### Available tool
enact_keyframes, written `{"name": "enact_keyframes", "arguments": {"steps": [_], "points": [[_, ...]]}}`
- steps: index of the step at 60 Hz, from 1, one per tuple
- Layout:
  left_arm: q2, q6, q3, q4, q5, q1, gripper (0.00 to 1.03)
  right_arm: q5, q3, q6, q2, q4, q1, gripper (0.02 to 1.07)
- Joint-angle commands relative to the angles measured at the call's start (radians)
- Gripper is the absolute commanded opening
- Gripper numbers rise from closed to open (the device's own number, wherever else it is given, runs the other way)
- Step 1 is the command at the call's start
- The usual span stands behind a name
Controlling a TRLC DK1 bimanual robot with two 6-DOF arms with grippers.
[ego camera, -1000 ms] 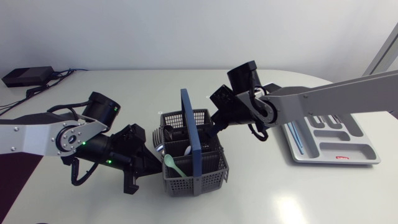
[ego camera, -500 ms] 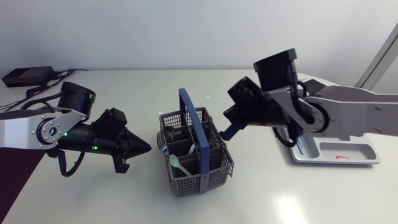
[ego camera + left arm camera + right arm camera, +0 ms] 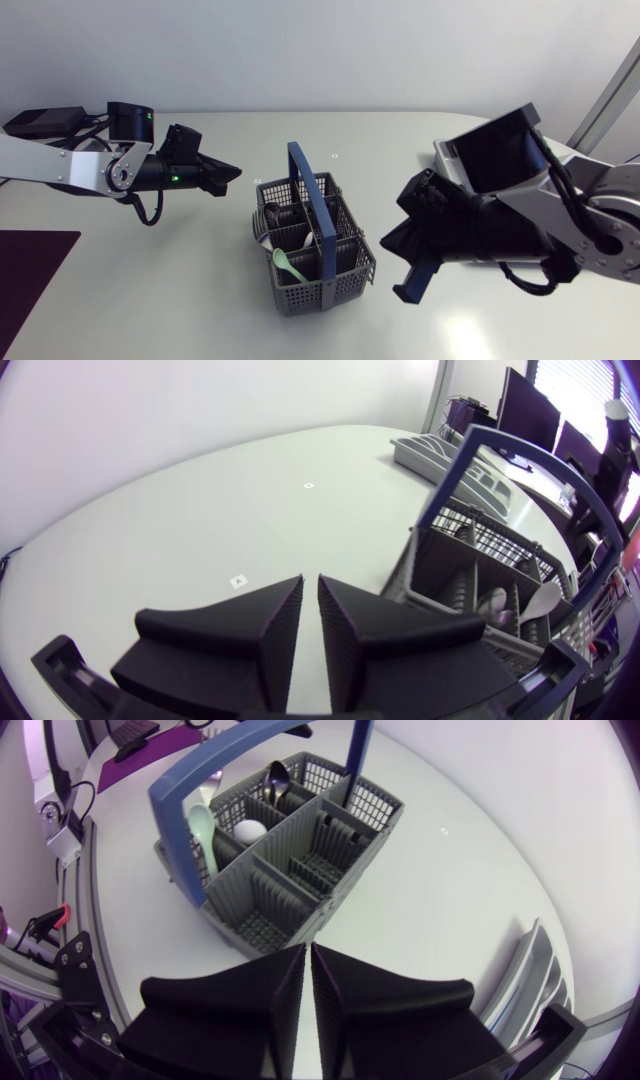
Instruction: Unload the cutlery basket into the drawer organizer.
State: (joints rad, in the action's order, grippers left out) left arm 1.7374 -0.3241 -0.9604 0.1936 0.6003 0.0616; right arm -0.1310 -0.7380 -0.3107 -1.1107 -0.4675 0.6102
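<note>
Cutlery basket [image 3: 310, 245] mid-table, blue handle upright. Pale green spoon [image 3: 287, 265] and dark pieces, maybe spoons, inside. Left gripper [image 3: 232, 172] near basket, fingers nearly together, empty. Right gripper [image 3: 412, 290] likewise, at basket's other side — drawer organizer [image 3: 530, 980] beside it.

A grey plastic cutlery basket [image 3: 322, 294] in the centre of the frame has matt, perforated mesh walls and a smooth, faintly glossy blue plastic handle [image 3: 308, 205], and a pale green spoon [image 3: 285, 265] of smooth plastic lies in it. The table [image 3: 180, 300] under it is smooth and off-white with a soft satin sheen, brightest at the lower right. The left gripper [image 3: 233, 172] at the upper left and the right gripper [image 3: 408, 292] at the lower right are matt black with smooth faces, on silver-grey, metal-looking arm links [image 3: 45, 162]; the drawer organizer [image 3: 428, 452] is smooth light grey plastic.
</note>
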Motion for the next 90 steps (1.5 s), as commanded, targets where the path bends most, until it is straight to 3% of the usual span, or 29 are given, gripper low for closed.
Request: {"name": "enact_keyframes", "arguments": {"steps": [1, 18, 30, 51, 56, 72, 90], "points": [[0.062, 0.051, -0.054, 0.017, 0.003, -0.008, 0.17, -0.007, 0.037, 0.019, 0.015, -0.031, 0.034, 0.14], [0.159, 0.091, -0.141, 0.018, 0.007, 0.038, 0.16, -0.01, 0.075, 0.035, 0.014, -0.071, 0.148, 0.14], [0.194, 0.002, -0.221, -0.184, 0.167, 0.053, 0.1, -0.025, 0.106, 0.056, -0.023, -0.005, 0.164, 0.14], [0.198, -0.174, -0.242, -0.381, 0.223, 0.092, 0.06, -0.018, 0.131, 0.064, -0.094, 0.104, 0.16, 0.14], [0.198, -0.214, -0.244, -0.422, 0.239, 0.099, 0.06, 0.025, 0.132, 0.062, -0.121, 0.142, 0.158, 0.14], [0.172, -0.351, -0.212, -0.548, 0.277, 0.089, 0.06, 0.068, 0.131, 0.021, -0.136, 0.202, 0.042, 0.14], [0.065, -0.425, -0.074, -0.583, 0.293, 0.084, 0.06, 0.067, 0.061, -0.022, -0.247, 0.286, -0.055, 0.14]]}}
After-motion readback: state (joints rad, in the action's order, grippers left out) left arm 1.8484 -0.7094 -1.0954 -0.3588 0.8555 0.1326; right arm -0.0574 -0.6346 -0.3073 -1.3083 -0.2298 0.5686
